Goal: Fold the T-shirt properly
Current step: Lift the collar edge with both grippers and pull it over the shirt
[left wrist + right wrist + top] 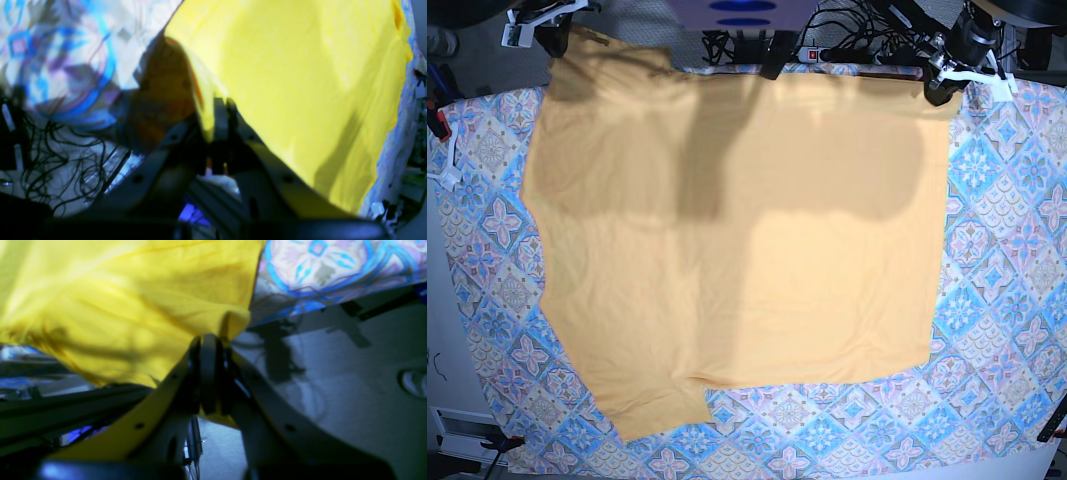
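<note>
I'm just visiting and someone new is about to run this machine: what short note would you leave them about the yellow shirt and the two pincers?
Left pincer: shut on the T-shirt, at the far edge, on the base view's right.
Right pincer: shut on the same far edge at the other corner.
T-shirt: spread mostly flat over the patterned cloth, far edge lifted between the pincers; a sleeve pokes out at the near side.
Done: both corners gripped.
Left: apparently the whole fold; no crease is visible yet.
</note>
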Available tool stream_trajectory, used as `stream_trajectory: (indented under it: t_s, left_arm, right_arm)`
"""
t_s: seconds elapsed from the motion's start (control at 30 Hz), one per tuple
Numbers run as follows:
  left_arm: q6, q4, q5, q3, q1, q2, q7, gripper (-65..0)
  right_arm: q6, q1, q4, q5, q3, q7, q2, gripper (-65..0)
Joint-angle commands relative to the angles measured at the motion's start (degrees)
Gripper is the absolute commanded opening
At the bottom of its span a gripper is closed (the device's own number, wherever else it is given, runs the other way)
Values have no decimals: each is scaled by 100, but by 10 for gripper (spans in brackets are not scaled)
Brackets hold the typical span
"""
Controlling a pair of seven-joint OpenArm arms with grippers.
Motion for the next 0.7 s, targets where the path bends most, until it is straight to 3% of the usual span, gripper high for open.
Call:
stream_trajectory:
  t_s: [0.0, 0.4, 0.67]
  left_arm:
    - [-51, 73, -78, -60, 109, -44, -81, -650]
    - [-43, 618, -95, -306, 214, -26, -72, -650]
    - [-25, 961, -95, -298, -199, -8, -81, -650]
  right_arm:
    - [-14, -172, 53, 16, 53, 115, 45, -644]
    - [-14, -216, 370, 16, 352, 106, 45, -644]
    - [-14, 355, 730, 16, 536, -44, 45, -644]
